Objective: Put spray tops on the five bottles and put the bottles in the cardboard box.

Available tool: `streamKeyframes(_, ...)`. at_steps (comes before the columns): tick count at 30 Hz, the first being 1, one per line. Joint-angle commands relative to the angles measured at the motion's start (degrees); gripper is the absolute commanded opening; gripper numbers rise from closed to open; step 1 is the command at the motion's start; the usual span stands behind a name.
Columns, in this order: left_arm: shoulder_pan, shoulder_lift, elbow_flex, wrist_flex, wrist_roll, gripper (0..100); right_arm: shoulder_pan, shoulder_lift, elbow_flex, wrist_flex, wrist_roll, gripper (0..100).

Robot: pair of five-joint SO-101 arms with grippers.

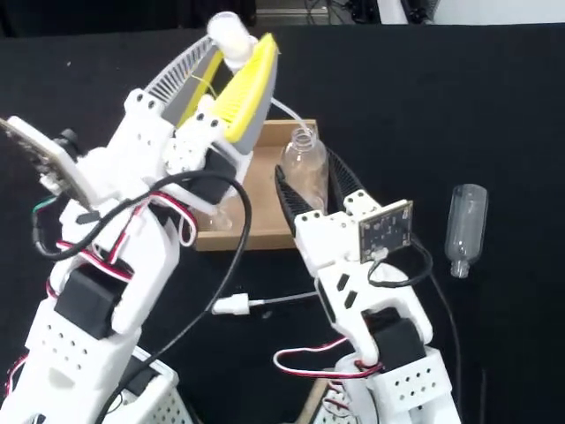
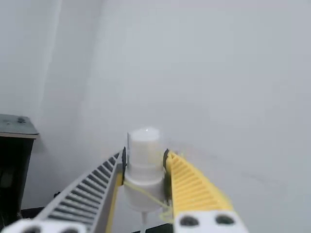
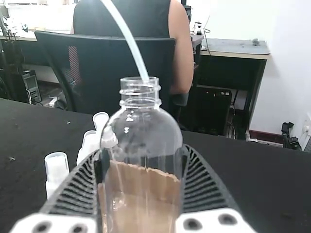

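As both arms stand over the black table (image 1: 459, 106), the left claw (image 1: 238, 46) — one finger yellow, one grey — is clamped on a white spray top (image 2: 144, 162). It grips the top by the sides, with the cap poking past the fingertips. The top's thin dip tube (image 1: 287, 113) trails down from that claw, and its end sits in the open neck of a clear bottle (image 3: 141, 141). The black-fingered right claw (image 1: 305, 177) is closed around that bottle's body and holds it upright, neck above the fingertips.

A cardboard box (image 1: 260, 190) lies on the table just beyond the right claw, directly behind the held bottle and below the raised left claw. What it contains cannot be made out.

A second clear bottle (image 1: 465, 231) lies on its side on the table beside the right claw, away from the left arm and well apart from both.

Nearer the arm bases than the right claw, between the two arms, a loose spray top (image 1: 231, 306) lies with its tube stretched toward the right arm. Several more white spray tops (image 3: 56, 170) stand on the table beyond the right claw, off to one finger's side.
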Motion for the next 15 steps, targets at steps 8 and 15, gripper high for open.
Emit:
streamKeyframes(8,0.57,3.16,-0.48,0.09,-4.92,3,-0.18,-1.10,-0.40,-1.49,-0.09,1.1)
streamKeyframes(15,1.10,8.26,-0.40,0.35,-4.48,3,-0.18,-1.10,-0.40,-1.49,-0.09,1.1)
